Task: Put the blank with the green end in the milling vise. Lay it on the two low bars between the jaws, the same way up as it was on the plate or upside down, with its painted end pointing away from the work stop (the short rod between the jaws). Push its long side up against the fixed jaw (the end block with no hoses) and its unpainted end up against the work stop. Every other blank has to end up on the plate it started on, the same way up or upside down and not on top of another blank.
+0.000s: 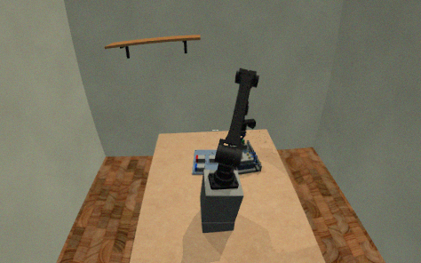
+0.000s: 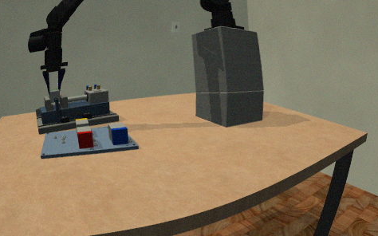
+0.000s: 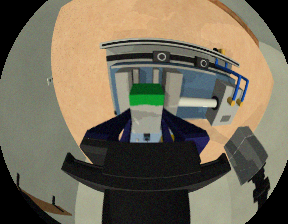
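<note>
Looking down from the top view: the arm rises off its grey pedestal on the desk and leans over the milling vise, hiding most of it. The blue plate lies left of the vise, just beside it; red and blue ends of blanks show on it. A wooden shelf hangs on the far wall. No writing is legible.

Exterior view: the claw points straight down over the vise, closed on a grey blank; its painted end is not visible from here. The blank's lower part sits at the height of the vise blocks, close to the left block. The block with small blue and yellow fittings stands to the right. On the plate, a red-ended blank and a blue-ended blank stand apart; a yellow-topped piece lies behind the red one. Small pegs occupy the plate's left part.

Wrist view: the green-ended blank is gripped between the dark fingers, green end pointing toward the camera's side, over the vise opening. Blue hoses run at the right.
</note>
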`<state>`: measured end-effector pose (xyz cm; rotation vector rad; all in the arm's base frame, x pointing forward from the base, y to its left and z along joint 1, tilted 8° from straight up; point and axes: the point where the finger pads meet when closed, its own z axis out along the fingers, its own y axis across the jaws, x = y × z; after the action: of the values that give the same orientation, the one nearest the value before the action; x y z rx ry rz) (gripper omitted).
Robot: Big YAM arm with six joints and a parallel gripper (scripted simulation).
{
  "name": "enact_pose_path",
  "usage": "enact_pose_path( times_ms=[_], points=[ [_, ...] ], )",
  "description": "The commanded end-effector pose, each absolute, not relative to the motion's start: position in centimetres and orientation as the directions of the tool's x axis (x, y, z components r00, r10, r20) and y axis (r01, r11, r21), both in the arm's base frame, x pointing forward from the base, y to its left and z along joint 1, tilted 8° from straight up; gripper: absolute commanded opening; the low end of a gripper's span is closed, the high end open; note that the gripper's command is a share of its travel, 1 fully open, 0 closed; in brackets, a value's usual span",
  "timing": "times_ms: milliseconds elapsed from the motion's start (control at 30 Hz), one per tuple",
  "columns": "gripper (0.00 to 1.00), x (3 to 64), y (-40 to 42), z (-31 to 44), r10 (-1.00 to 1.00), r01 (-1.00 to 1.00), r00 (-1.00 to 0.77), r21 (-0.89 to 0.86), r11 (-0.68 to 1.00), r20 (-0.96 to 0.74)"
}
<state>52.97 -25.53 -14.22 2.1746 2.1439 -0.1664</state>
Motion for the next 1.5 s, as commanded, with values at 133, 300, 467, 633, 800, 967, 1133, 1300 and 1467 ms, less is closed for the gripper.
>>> enact_pose_path(
  times_ms=[133,300,467,633,800,967,1133,1300,1467],
  points=[
    [0.00,54.3,-25.3,-13.1,0.989,1.000,0.015,0.021,-0.012,-0.149],
    [0.00,54.3,-25.3,-13.1,0.989,1.000,0.015,0.021,-0.012,-0.149],
    [0.00,54.3,-25.3,-13.1,0.989,1.000,0.015,0.021,-0.012,-0.149],
    [0.00,54.2,-25.3,-13.1,0.989,1.000,0.015,0.021,-0.012,-0.149],
    [0.00,54.1,-25.3,-13.3,0.989,1.000,0.015,0.017,-0.012,-0.148],
    [0.00,53.9,-25.3,-13.7,0.989,1.000,0.014,0.011,-0.013,-0.145],
    [0.00,53.8,-25.4,-14.3,0.990,1.000,0.014,0.006,-0.013,-0.143],
    [0.00,53.5,-25.4,-14.7,0.990,1.000,0.013,-0.002,-0.013,-0.140],
    [0.00,53.6,-25.5,-14.6,0.990,1.000,0.013,0.001,-0.013,-0.141]
  ],
)
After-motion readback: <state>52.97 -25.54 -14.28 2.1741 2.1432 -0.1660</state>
